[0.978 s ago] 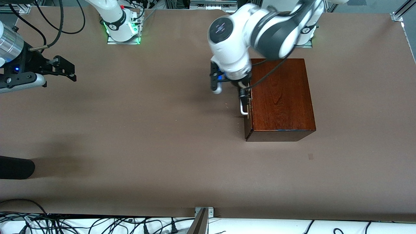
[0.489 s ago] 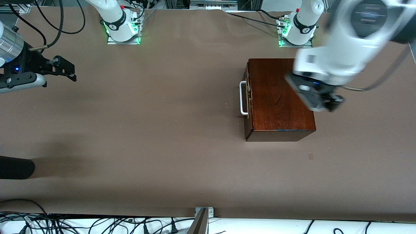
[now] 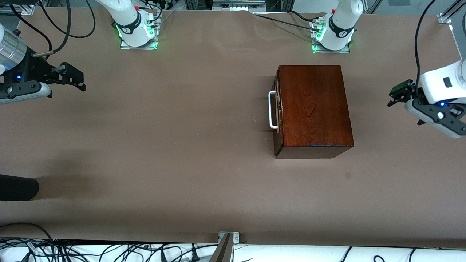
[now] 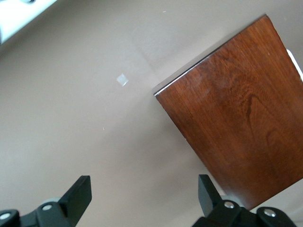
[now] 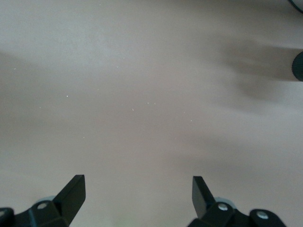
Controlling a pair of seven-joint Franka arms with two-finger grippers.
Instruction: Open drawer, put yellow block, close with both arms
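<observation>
The glossy dark-brown box [image 3: 313,109] stands on the table near the left arm's base. Its drawer [image 3: 277,109] is shut, and the white bar handle [image 3: 271,109] faces the right arm's end. The box also shows in the left wrist view [image 4: 241,123]. The yellow block is out of view. My left gripper [image 3: 404,112] is open and empty, over bare table at the left arm's end, apart from the box; it shows in its wrist view [image 4: 144,194]. My right gripper [image 3: 78,78] is open and empty, waiting over the right arm's end [image 5: 137,189].
A dark rounded object [image 3: 18,187] lies at the right arm's end, nearer the front camera, and shows in the right wrist view [image 5: 298,66]. A small pale patch [image 3: 348,175] marks the table near the box. Cables run along the front edge.
My left arm has swung from the drawer handle, across over the box, out to its own end of the table. The drawer stays shut. The right arm has not moved.
</observation>
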